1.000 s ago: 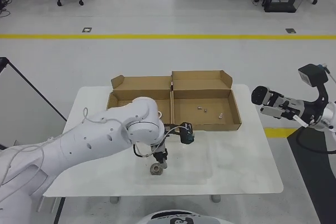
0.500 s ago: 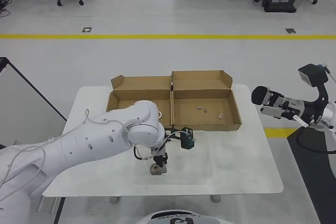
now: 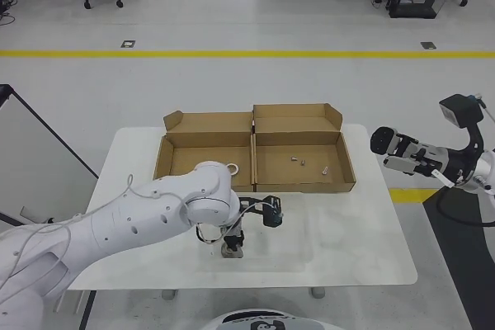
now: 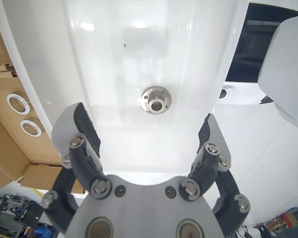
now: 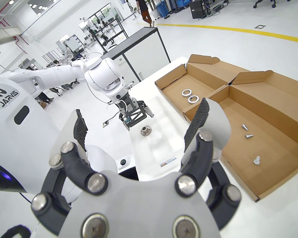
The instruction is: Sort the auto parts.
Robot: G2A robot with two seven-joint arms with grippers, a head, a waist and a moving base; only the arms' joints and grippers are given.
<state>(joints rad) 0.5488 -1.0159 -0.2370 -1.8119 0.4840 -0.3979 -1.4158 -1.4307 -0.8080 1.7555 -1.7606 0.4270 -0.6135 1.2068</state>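
A silver flanged hub stands alone on the white table, near its front edge. My left gripper hangs open just above and short of the hub, with one finger on either side of the line to it. From the right wrist view, the left gripper is right beside the hub. Two white rings lie in the left cardboard box. Three bolts lie in the right cardboard box. My right gripper is open and empty, held in the air off the table's right side.
The two open boxes sit side by side at the table's far edge, lids folded back. A black-framed cabinet stands left of the table. The table's right end is bare white surface.
My left gripper has swung toward the table's front edge and come down over the hub, which it now largely covers in the top view. The right arm has stayed still.
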